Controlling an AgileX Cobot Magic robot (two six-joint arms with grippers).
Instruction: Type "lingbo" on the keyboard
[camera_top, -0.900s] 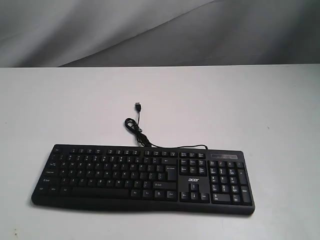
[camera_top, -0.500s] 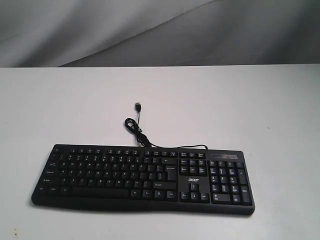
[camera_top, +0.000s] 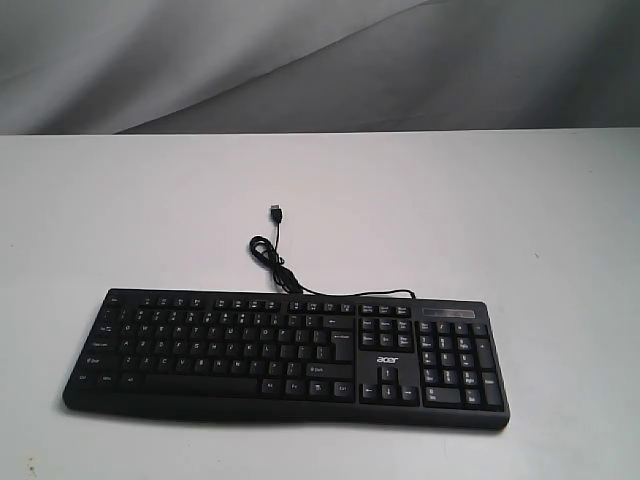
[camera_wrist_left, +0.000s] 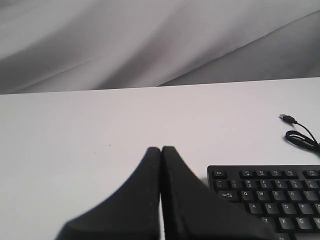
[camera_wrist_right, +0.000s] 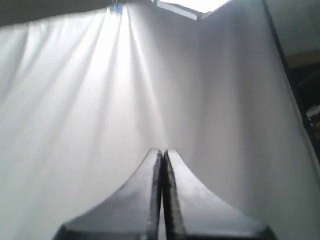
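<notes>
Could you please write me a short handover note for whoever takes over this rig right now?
Left gripper: shut, empty; the Esc corner of the keyboard shows in its view.
Right gripper: shut, empty, facing white cloth.
Keyboard flat on the table, the plug of its cable lying loose behind it.
Done: nothing evident; neither gripper is at the keys.
Left: all of "lingbo".

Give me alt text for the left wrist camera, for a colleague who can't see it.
The left gripper, shut and empty, points across the white table, the Esc corner of the black keyboard close beside it. The keyboard's thin cable ends in a loose USB plug on the table; grey cloth hangs behind.
</notes>
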